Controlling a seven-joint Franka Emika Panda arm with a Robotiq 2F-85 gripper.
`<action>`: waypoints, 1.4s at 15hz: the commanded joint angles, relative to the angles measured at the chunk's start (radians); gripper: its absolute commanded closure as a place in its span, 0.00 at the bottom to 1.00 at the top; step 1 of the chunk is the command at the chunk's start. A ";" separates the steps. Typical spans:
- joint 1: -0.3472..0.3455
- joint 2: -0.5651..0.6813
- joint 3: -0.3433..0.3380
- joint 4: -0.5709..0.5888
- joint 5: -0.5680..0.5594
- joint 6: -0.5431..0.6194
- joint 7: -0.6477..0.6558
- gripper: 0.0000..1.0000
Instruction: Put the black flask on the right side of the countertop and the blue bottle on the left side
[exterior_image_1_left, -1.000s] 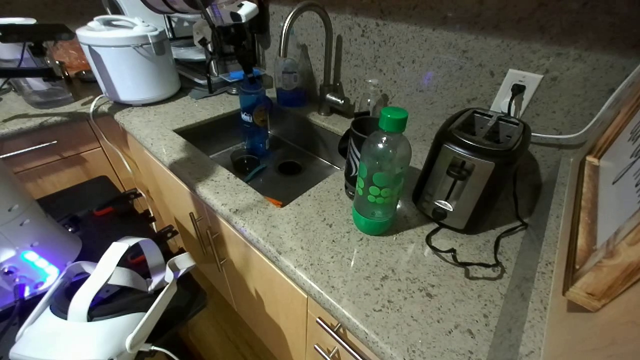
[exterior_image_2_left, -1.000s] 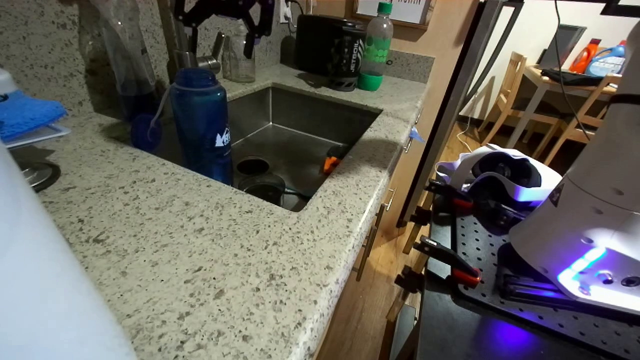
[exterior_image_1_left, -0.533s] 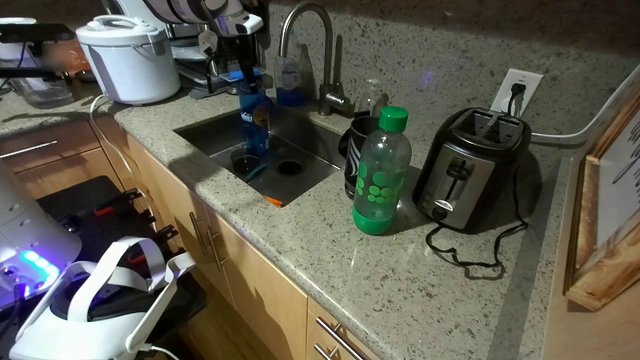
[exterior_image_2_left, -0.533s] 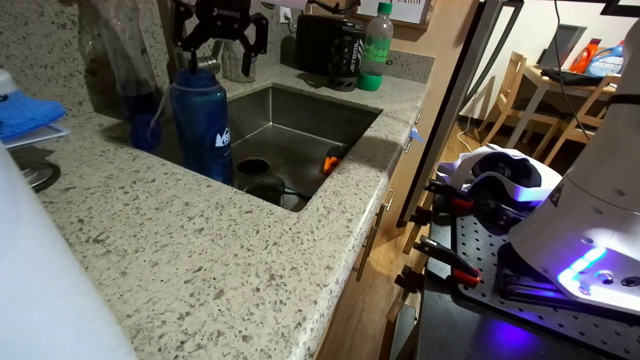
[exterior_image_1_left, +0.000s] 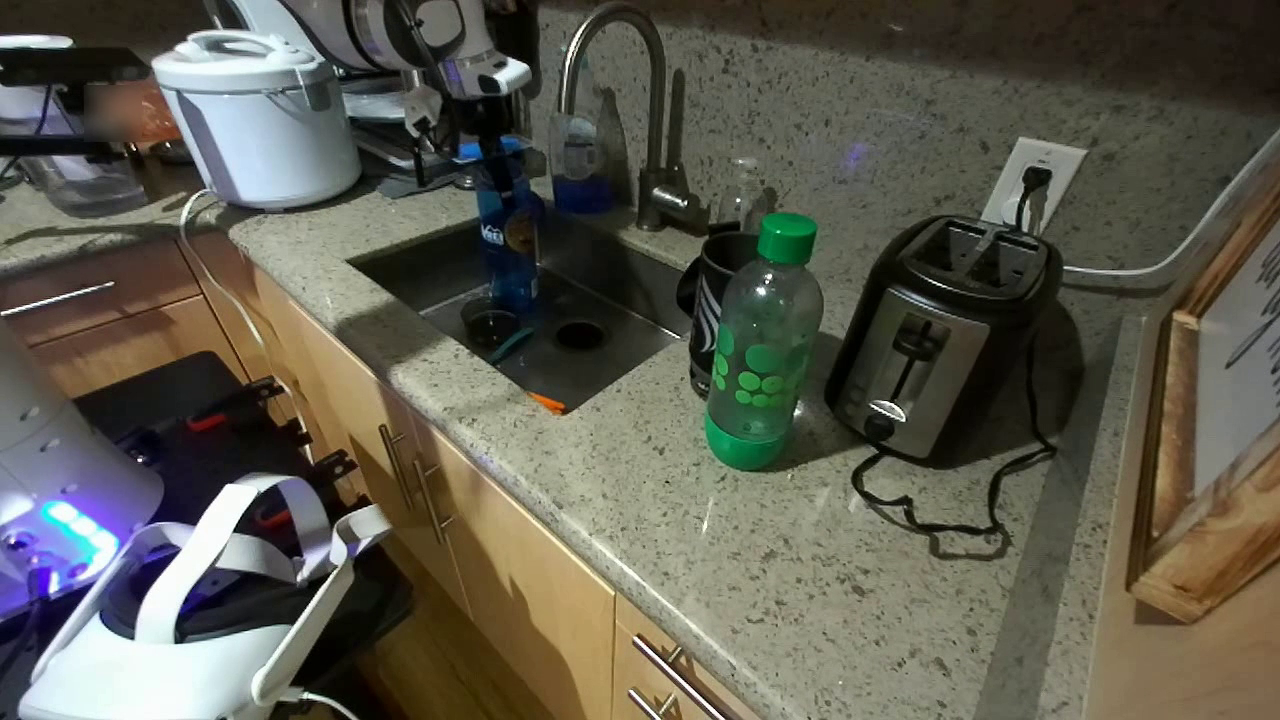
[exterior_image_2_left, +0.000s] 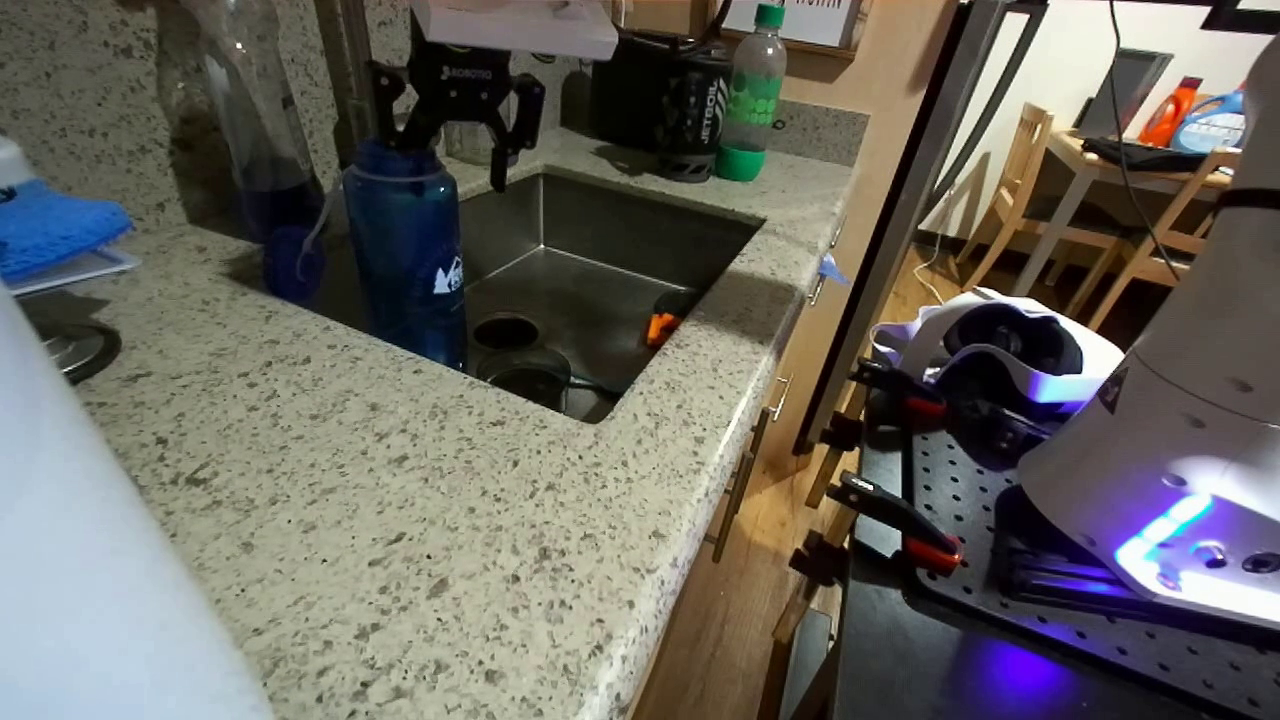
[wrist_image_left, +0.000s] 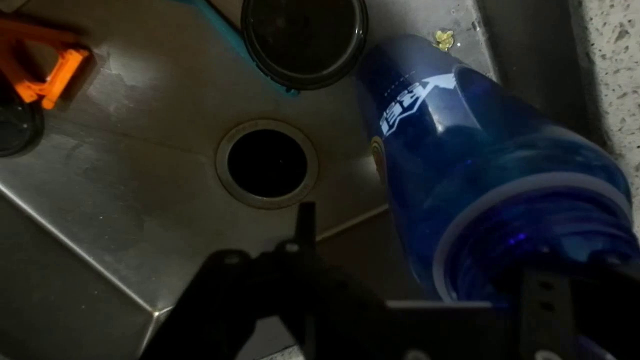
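Note:
The blue bottle (exterior_image_2_left: 405, 250) stands upright and uncapped in the sink; its cap (exterior_image_2_left: 293, 265) hangs from a strap. My gripper (exterior_image_2_left: 450, 165) is right above it, jaws apart. In the wrist view one of the fingers (wrist_image_left: 547, 310) reaches into the bottle's mouth, its tip hidden. The opposite finger stays outside, over the sink, with a gap between it and the bottle wall. The black flask (exterior_image_2_left: 693, 125) rests on the speckled countertop (exterior_image_2_left: 430, 520) beyond the sink; in an exterior view the flask (exterior_image_1_left: 710, 290) is partly behind the green bottle.
The green bottle (exterior_image_1_left: 760, 380) and toaster (exterior_image_1_left: 940, 340) stand beside the flask. A faucet (exterior_image_1_left: 650, 120) and soap container (exterior_image_1_left: 580, 170) are behind the sink (wrist_image_left: 150, 150). Inside the sink lie a dark round container (wrist_image_left: 305, 40) and an orange item (wrist_image_left: 55, 70). A white cooker (exterior_image_1_left: 255, 125) is nearby.
My gripper has come down onto the blue bottle, one finger passing from above the rim into the mouth. The jaws have narrowed a little. The bottle has shifted very slightly.

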 joint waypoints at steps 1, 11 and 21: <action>0.013 -0.003 -0.025 0.014 0.026 -0.031 -0.009 0.53; 0.004 -0.034 -0.033 -0.005 0.075 -0.014 -0.023 0.94; 0.034 -0.210 -0.008 -0.045 0.050 -0.175 -0.005 0.94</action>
